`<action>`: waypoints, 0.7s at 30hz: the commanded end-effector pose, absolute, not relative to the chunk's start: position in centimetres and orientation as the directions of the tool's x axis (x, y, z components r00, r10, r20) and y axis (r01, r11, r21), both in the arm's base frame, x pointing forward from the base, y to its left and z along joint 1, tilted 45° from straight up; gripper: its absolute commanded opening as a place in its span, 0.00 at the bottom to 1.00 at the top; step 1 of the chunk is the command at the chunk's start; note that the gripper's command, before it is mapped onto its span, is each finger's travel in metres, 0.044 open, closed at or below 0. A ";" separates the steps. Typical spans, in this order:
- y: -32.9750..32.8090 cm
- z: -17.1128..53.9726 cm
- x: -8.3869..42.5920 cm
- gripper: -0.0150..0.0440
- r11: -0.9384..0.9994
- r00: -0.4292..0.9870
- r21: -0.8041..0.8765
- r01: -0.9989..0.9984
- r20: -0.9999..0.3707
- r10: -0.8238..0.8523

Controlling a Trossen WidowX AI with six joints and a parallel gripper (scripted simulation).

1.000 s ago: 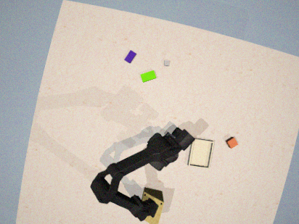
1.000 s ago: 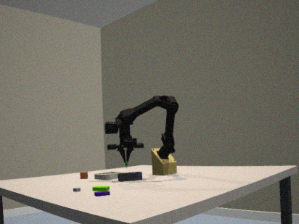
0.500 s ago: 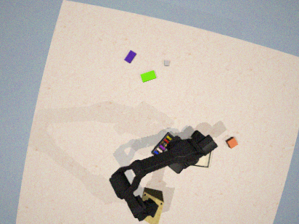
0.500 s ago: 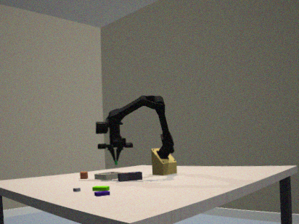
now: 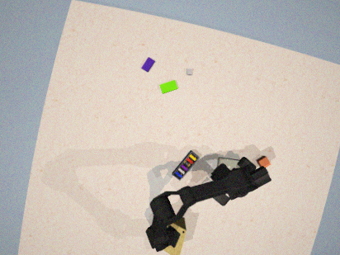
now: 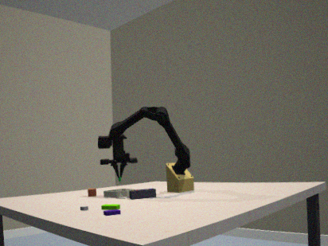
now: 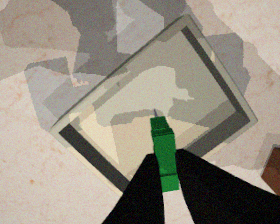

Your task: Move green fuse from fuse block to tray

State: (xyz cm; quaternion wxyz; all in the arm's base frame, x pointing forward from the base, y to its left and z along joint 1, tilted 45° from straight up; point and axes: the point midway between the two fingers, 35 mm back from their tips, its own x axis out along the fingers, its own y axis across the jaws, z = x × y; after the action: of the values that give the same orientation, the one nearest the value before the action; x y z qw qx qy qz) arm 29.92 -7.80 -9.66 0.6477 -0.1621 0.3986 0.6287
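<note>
No text, label, brand, number or sign can be read on anything in these views.

Counted: five coloured fuses seated in one dark rectangular fuse block; one green fuse; one shallow grey square tray; four loose blocks.

Bare test rm: table, blank walls.

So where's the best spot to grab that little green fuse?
By its top end, coming straight down from above. The green fuse is thin and stands upright, so the gripper pinches its two flat sides up high. That is how it hangs now, bottom end free over the tray.
</note>
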 end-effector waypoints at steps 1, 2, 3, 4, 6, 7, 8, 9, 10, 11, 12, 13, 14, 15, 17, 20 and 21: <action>-8.7 -10.5 29.8 0.25 0.152 -0.108 0.285 -0.946 -0.722 0.683; -8.7 -10.5 29.8 0.25 0.152 -0.108 0.285 -0.946 -0.722 0.683; -8.7 -10.5 29.8 0.25 0.152 -0.108 0.285 -0.946 -0.722 0.683; -8.7 -10.5 29.8 0.25 0.152 -0.108 0.285 -0.946 -0.722 0.683; -8.5 -10.6 29.8 0.25 0.152 -0.108 0.285 -0.946 -0.722 0.683; -8.4 -10.8 29.8 0.25 0.152 -0.108 0.285 -0.946 -0.722 0.683; -8.3 -10.9 29.8 0.25 0.152 -0.108 0.285 -0.946 -0.722 0.683; -8.2 -11.0 29.8 0.25 0.152 -0.107 0.285 -0.946 -0.722 0.683; -8.1 -11.1 29.8 0.25 0.152 -0.107 0.285 -0.946 -0.722 0.683; -8.0 -11.2 29.8 0.25 0.152 -0.107 0.285 -0.946 -0.722 0.683; -7.9 -11.4 29.8 0.25 0.152 -0.107 0.285 -0.946 -0.722 0.683; -7.8 -11.5 29.7 0.25 0.152 -0.107 0.285 -0.946 -0.722 0.683; -7.7 -11.6 29.7 0.25 0.152 -0.107 0.285 -0.946 -0.722 0.683; -7.5 -11.7 29.7 0.25 0.152 -0.107 0.285 -0.946 -0.722 0.683; -7.3 -11.9 29.7 0.25 0.152 -0.107 0.285 -0.947 -0.722 0.683; -7.0 -12.3 29.6 0.25 0.152 -0.107 0.285 -0.947 -0.722 0.684; -6.9 -12.4 29.6 0.25 0.152 -0.107 0.285 -0.947 -0.722 0.684</action>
State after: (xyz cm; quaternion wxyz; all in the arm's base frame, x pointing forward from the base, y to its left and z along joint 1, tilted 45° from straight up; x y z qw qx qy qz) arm 29.79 -7.38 -12.01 0.6463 -0.1706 0.3956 0.6298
